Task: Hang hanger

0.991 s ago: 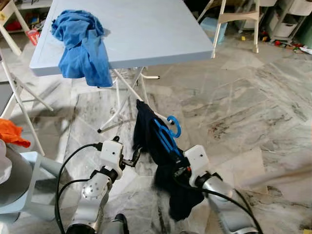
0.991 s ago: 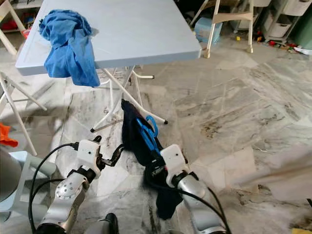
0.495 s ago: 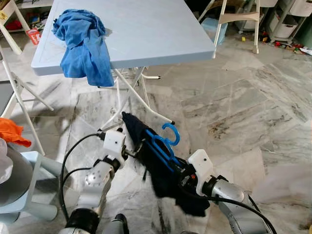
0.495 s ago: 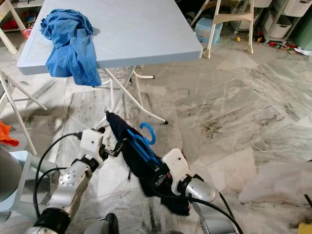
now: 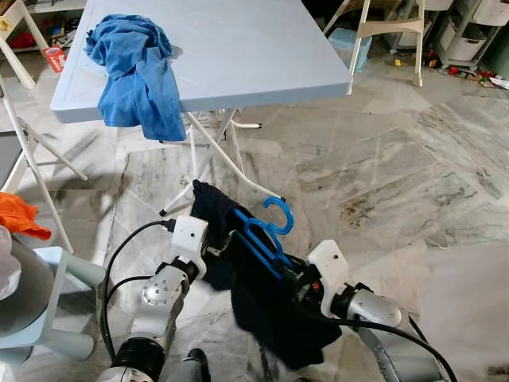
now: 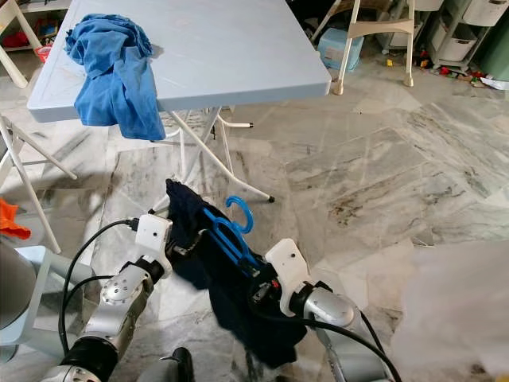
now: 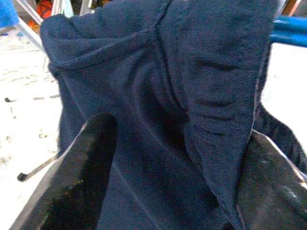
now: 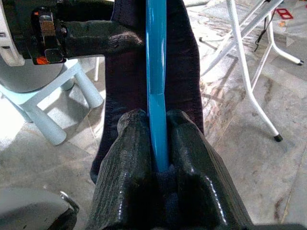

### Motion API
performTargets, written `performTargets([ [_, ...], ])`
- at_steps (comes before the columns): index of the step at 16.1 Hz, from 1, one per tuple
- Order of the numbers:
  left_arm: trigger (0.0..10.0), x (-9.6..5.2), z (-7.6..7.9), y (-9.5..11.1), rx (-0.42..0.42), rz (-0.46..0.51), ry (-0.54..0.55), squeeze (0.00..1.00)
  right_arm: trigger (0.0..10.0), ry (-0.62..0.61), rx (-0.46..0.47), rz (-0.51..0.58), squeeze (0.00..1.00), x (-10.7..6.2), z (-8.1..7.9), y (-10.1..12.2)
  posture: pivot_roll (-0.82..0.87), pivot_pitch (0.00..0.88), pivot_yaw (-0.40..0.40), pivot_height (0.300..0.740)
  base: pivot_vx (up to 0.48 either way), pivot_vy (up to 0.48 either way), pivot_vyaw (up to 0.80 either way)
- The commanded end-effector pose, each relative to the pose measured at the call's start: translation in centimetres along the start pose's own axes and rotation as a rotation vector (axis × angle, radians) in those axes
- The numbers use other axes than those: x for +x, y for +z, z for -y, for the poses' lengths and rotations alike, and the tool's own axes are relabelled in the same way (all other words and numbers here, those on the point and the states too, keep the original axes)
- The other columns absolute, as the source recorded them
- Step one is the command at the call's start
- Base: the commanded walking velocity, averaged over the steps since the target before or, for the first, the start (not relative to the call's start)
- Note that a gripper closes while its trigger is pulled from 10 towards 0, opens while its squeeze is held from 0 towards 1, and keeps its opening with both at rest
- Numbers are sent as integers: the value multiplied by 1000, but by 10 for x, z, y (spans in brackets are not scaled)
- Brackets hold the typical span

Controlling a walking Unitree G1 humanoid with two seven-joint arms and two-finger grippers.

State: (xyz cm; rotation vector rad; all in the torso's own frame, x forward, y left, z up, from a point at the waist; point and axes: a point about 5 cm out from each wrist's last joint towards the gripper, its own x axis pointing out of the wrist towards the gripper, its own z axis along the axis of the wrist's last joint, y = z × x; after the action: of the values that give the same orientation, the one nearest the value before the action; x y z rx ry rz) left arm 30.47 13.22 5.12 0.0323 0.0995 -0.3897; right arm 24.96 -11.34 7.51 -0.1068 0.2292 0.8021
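Ahead of our right claw (image 6: 258,288) ran the blue hanger (image 6: 229,232), pinched tight, hook farthest out. Our left claw (image 5: 216,253), beside it, was open around the dark garment (image 5: 266,306).

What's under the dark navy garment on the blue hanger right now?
The blue plastic hanger carries the dark navy garment; its hook and one arm show. The right gripper clamps that arm; the left gripper is open around the cloth. The hanger's other arm is covered.

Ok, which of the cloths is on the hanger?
The dark navy one, held by the right gripper on the blue hanger. The light blue cloth lies on the table; the orange one sits far left.
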Motion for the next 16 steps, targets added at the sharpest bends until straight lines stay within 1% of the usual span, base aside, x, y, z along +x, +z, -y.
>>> performTargets([
  [1,0,-1,-4,-1,-3,-5,5,0,10000,24,-17,34,0,0,-3,10,-121,204,-11,740,0,0,0],
  [6,0,1,-11,2,8,8,26,0,10000,25,-17,35,0,2,-4,12,-117,203,-4,740,0,0,0],
  [11,0,3,-14,4,11,11,29,0,10000,16,-10,36,0,4,-5,12,-118,202,9,740,0,0,0],
  [12,0,4,-14,5,16,17,31,0,10000,12,-11,36,0,4,-5,12,-118,202,11,740,0,0,0],
  [14,0,4,-16,11,27,59,31,0,10000,-5,-14,34,0,5,-3,11,-116,203,14,740,0,0,0],
  [16,0,4,-18,13,34,63,37,0,10000,-19,-21,30,0,5,-2,10,-115,204,15,740,0,0,0],
])
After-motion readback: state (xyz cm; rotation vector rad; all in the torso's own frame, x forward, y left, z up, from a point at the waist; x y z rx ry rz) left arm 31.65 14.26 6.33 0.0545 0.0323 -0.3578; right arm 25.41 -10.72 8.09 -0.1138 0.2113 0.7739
